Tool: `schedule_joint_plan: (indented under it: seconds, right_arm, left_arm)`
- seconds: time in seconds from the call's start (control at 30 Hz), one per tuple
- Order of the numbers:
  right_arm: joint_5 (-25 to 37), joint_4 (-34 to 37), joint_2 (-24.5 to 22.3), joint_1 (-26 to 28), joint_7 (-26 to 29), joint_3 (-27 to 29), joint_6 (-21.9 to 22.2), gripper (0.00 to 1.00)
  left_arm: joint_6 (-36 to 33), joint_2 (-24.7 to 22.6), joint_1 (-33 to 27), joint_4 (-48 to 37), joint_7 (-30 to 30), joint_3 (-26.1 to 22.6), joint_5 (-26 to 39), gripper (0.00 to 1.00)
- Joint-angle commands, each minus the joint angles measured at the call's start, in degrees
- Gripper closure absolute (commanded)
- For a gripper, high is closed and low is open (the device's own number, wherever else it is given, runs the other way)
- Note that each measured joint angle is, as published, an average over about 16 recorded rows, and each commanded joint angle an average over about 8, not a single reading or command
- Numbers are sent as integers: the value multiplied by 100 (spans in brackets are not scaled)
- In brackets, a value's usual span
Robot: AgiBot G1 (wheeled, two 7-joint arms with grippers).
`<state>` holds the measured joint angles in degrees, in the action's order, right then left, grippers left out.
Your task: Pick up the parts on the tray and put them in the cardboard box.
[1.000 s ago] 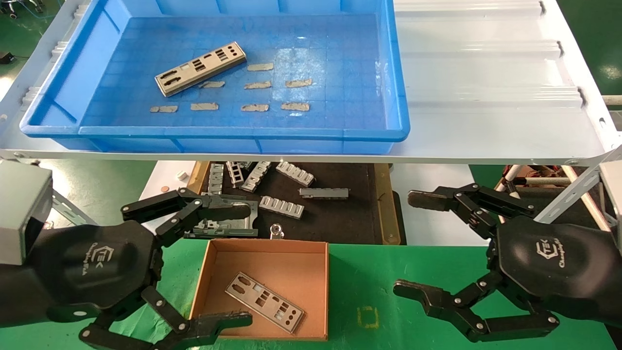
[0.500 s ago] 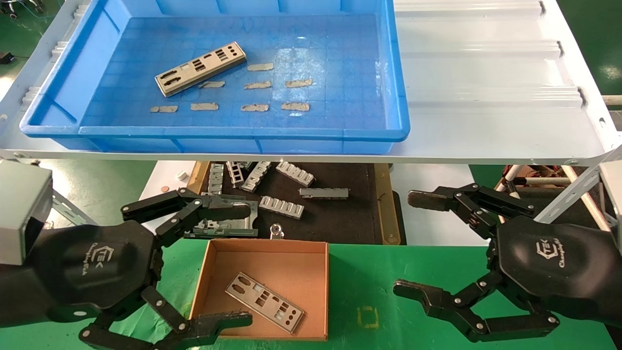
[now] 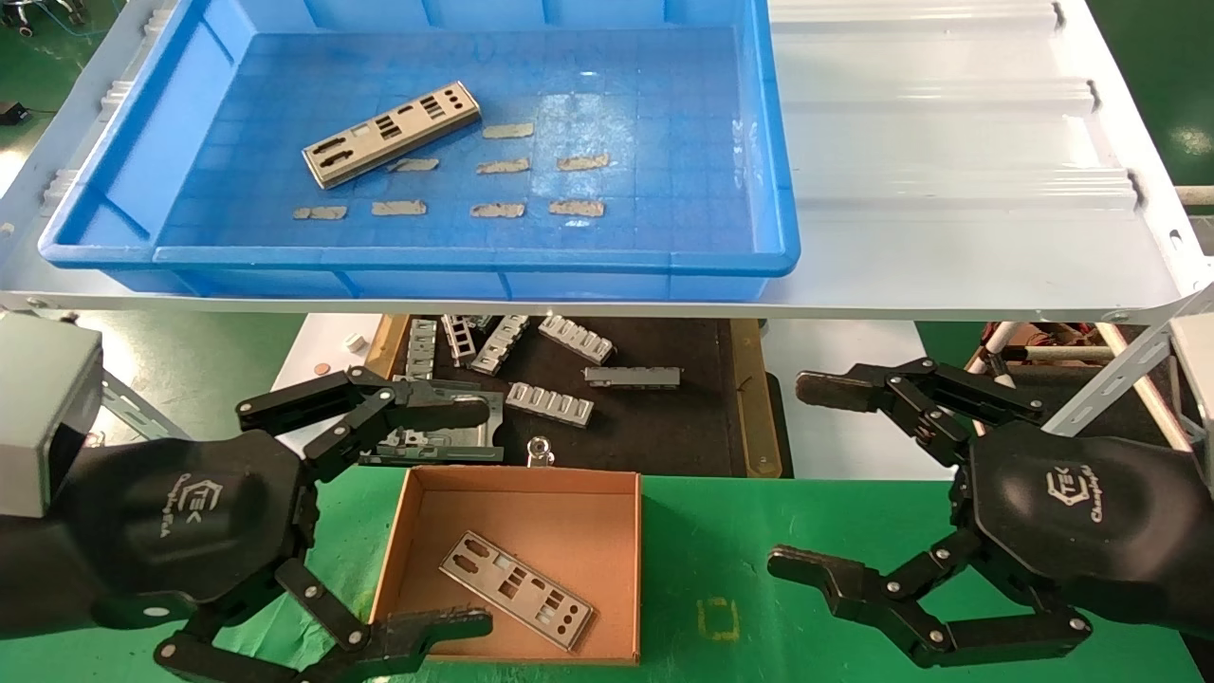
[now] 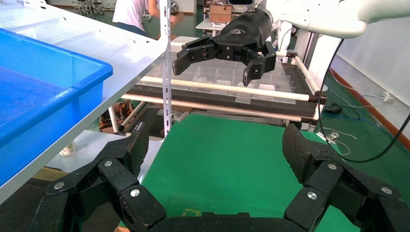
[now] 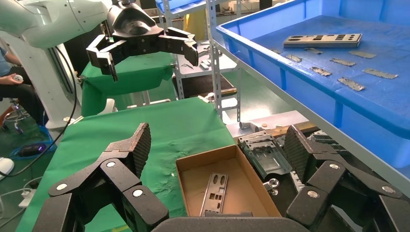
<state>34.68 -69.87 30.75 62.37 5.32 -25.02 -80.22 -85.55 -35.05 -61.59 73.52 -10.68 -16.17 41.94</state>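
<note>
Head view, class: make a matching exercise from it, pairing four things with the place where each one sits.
Things:
1. part on the shelf
2. part lower down
3. left gripper
4. ribbed brackets

Places:
A. on the dark mat
B. inside the cardboard box
C. open, astride the box's left wall
D. on the blue tray's floor

Pairs: 1-D, 2-B, 3-C, 4-A

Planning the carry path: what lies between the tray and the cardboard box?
In the head view, between the tray and cardboard box: the shelf edge, then a dark mat strewn with grey brackets.
</note>
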Motion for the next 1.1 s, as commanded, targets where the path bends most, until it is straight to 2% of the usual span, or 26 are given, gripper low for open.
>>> schedule_joint_plan:
  seconds: [0.03, 1.1]
  right_arm:
    - [0, 0, 0, 0, 0, 0, 0, 0]
    - [0, 0, 0, 0, 0, 0, 1, 0]
  left_arm:
    - [0, 0, 0, 0, 0, 0, 0, 0]
    - [0, 0, 0, 0, 0, 0, 0, 0]
